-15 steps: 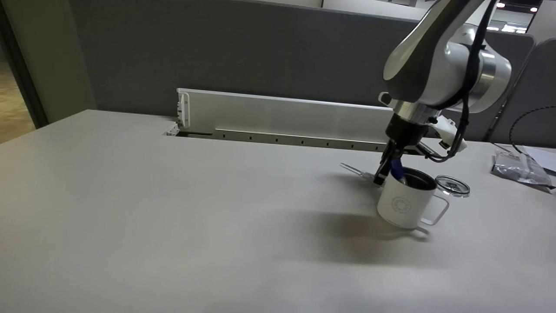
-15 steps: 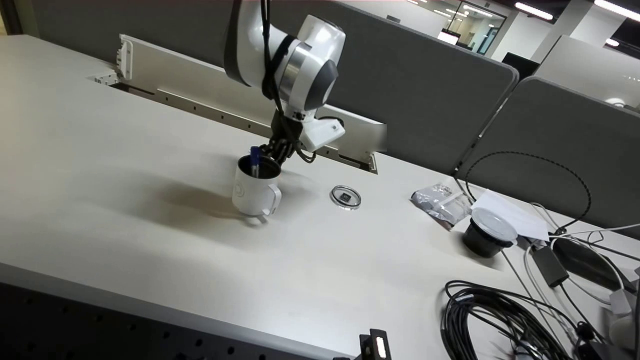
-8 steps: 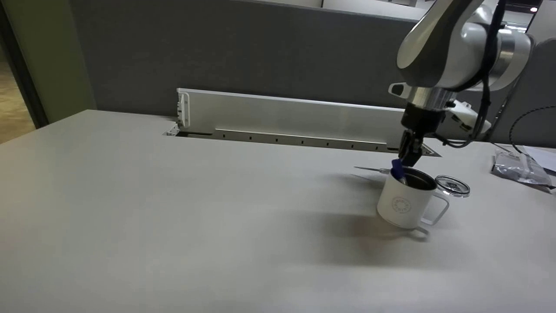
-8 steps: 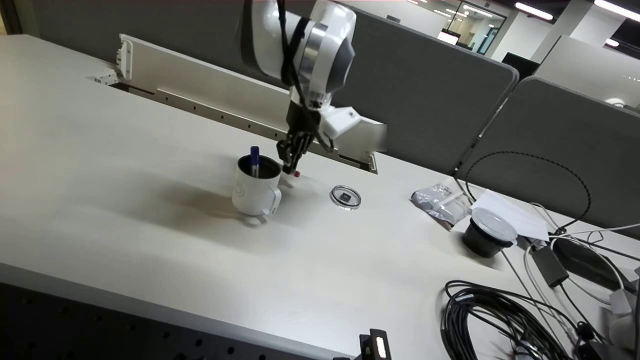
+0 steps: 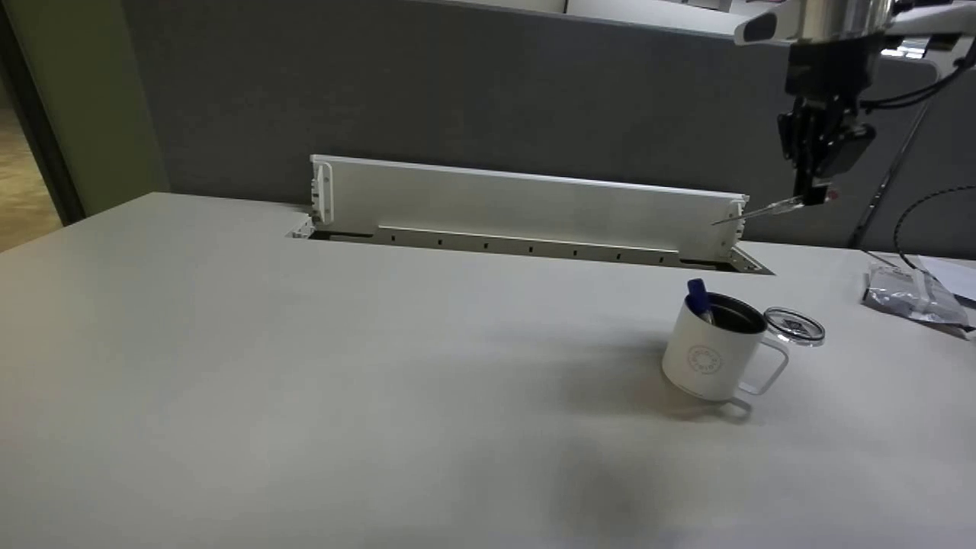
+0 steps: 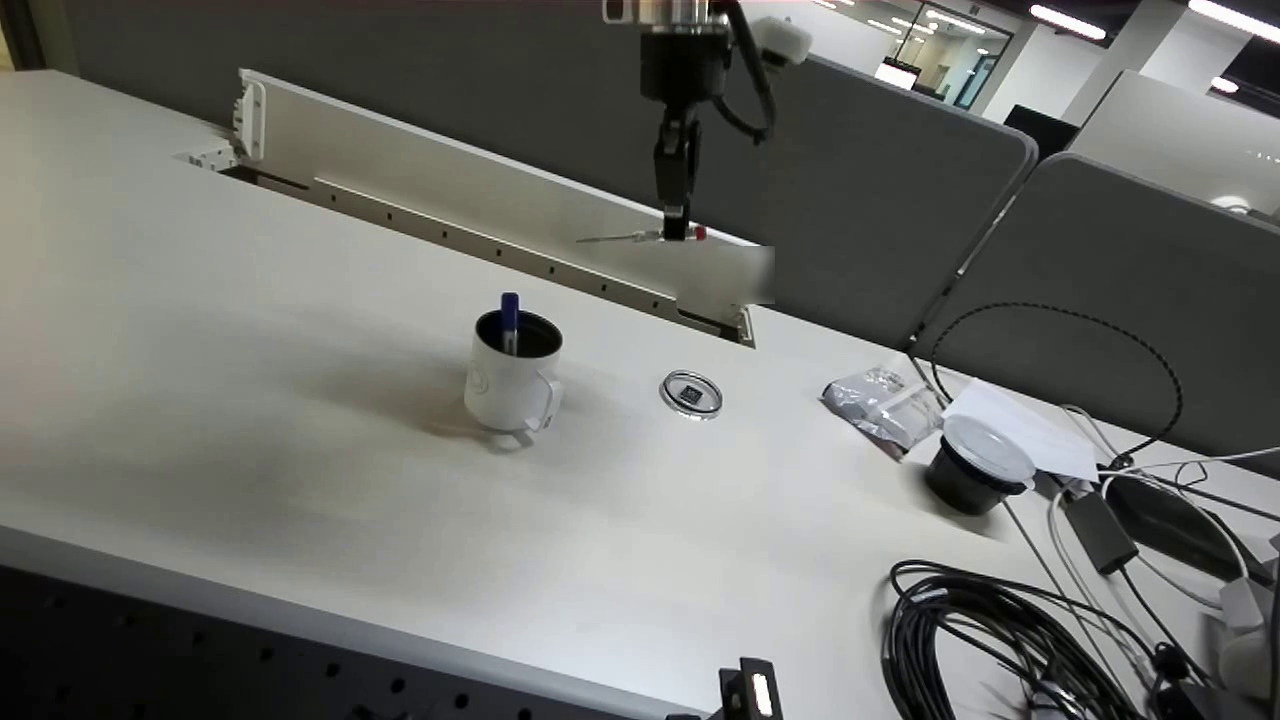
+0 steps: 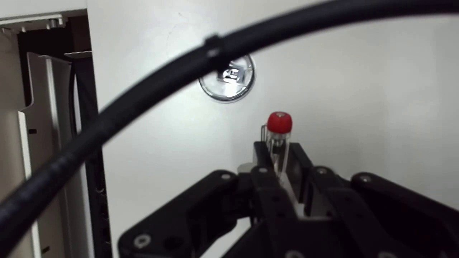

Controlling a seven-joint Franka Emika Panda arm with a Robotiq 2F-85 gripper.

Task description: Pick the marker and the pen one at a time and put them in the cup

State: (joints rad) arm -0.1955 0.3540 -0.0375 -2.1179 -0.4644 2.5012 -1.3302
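Red-ended, nearly level, pinched in gripper (image 6: 676, 229): pen (image 6: 625, 238), at upper centre in an exterior view, with tip to left. Should tilt tip-down, then go down-left to cup (image 6: 510, 380), with marker (image 6: 510, 318) inside; hard to judge depth.

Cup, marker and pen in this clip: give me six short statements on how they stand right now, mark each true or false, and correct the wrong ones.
1. The marker is in the cup, blue end sticking out above the rim. True.
2. The fingers hold the pen above the table. True.
3. The cup is covered. False: the round clear lid lies on the table, apart from the cup.
4. The pen's red end shows in the wrist view. True.
5. The cup lies on its side. False: it stands upright.
6. Both the marker and the pen are in the cup. False: only the marker is.
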